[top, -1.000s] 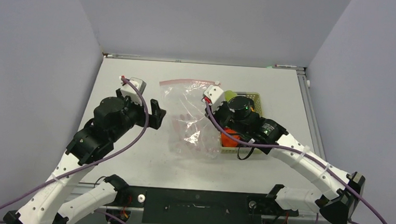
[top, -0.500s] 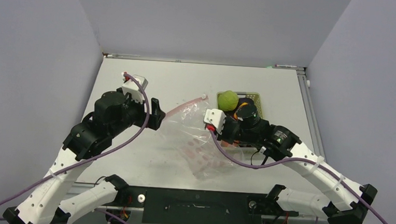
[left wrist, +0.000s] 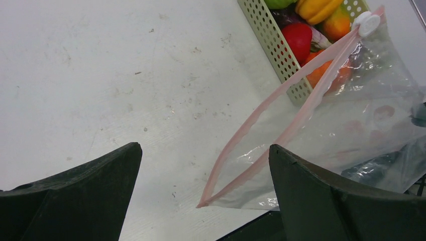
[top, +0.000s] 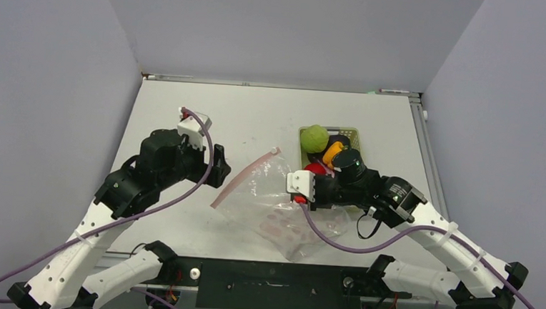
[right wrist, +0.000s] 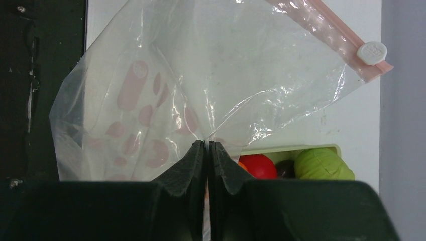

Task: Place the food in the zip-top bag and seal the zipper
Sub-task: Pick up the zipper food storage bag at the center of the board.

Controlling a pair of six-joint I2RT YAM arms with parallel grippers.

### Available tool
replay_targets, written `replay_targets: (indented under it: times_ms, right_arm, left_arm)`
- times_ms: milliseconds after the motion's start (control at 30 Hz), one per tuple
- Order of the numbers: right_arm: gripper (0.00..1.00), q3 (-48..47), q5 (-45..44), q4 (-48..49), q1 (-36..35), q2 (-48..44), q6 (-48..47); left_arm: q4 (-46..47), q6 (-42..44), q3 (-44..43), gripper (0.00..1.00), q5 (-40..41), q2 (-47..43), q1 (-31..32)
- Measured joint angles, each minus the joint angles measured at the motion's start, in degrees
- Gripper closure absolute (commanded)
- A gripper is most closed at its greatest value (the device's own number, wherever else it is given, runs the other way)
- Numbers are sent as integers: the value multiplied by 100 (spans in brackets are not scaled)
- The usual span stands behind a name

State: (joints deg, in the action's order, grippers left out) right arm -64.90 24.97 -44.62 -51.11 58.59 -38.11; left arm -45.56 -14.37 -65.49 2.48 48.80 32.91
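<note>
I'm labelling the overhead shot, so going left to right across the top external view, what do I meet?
The left gripper, jaws open → pink-red zipper of the zip-top bag → right gripper, jaws shut on the bag → green cabbage → yellow pepper.

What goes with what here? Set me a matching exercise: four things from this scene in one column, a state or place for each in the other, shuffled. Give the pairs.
Things:
1. left gripper
2. right gripper
3. green cabbage
4. zipper

States or places:
A. in the mesh basket
B. shut, pinching the zip-top bag
C. open, holding nothing
D. unsealed, its two strips parted

Pairs: 1-C, 2-B, 3-A, 4-D
</note>
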Motion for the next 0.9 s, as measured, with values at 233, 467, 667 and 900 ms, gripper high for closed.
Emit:
replay_targets:
  times_ms: [233,467,667,900]
  right_arm:
    - [95,-173,387,-162,0,-264,-273]
    - [95,-238,621,-278,0,-302,-470]
    - [95,-238,713,-323,0,-302,-507]
    - [95,-238,905,-339,0,-457,-522]
  left_arm:
    - [-22,-4,376,3,-431,-4,-2]
    - [-17,-4,623,3,-977,-92,-2]
    - [-9,-4,636,3,-1530,-282,-2]
    - [107,-37,767,0,-2199,-317,-2]
